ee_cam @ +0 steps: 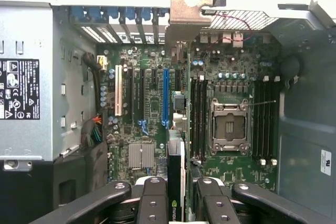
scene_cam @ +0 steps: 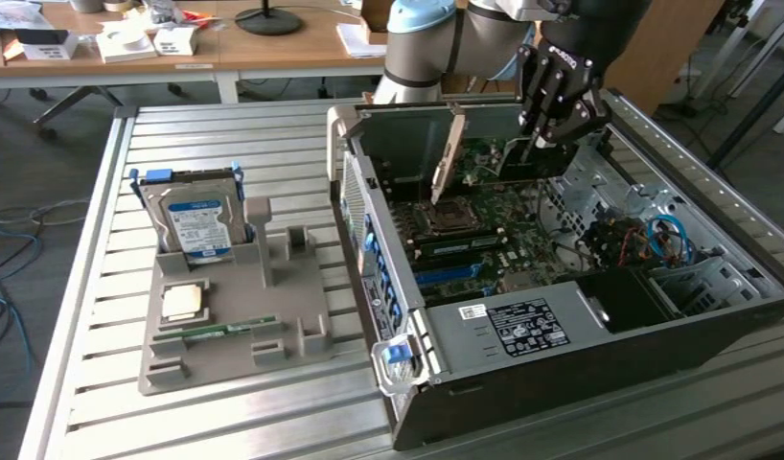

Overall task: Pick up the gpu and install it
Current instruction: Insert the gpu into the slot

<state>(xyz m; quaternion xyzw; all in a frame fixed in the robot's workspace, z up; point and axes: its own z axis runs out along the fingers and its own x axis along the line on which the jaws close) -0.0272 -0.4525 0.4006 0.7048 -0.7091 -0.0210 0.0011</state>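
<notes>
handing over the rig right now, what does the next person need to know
Gripper: shut on the gpu, which it holds edge-on between the fingers.
Gpu: inside the open case, above the motherboard, near the blue slot.
Done: pickup.
Left: the install; the gpu does not look seated in any slot yet.

The gpu, in the gripper, stands edge-on over the motherboard inside the case on the table.
</notes>
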